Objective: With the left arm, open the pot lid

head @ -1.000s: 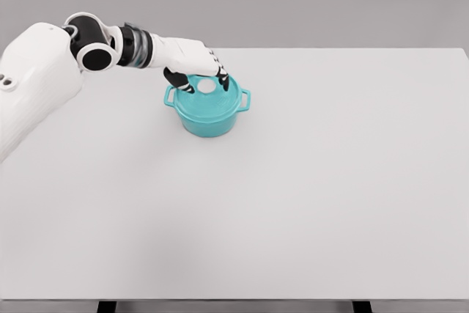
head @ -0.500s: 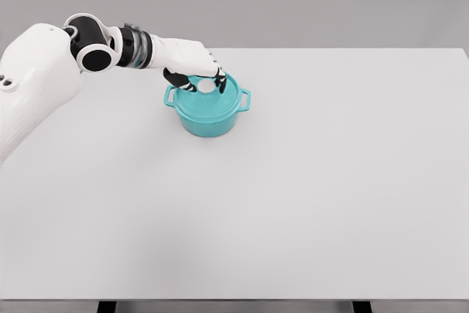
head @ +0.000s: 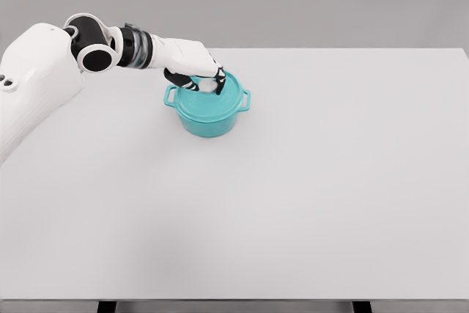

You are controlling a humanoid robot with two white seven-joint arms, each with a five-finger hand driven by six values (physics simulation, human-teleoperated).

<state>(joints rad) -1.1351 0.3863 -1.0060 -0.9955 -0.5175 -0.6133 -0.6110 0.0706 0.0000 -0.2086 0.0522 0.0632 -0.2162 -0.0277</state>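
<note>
Under robot hand [head: 196,72]: lid [head: 220,97] (teal)

White arm [head: 44,71], black joints, dark-tipped hand [head: 196,72]

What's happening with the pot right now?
The left hand reaches over the teal pot left of centre near the back of the white table, fingers curled around the white knob on the lid. The lid looks seated on the pot, not yet lifted. The right arm is out of view.

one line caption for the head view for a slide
Left hand closing on the white knob of the teal pot.
</note>
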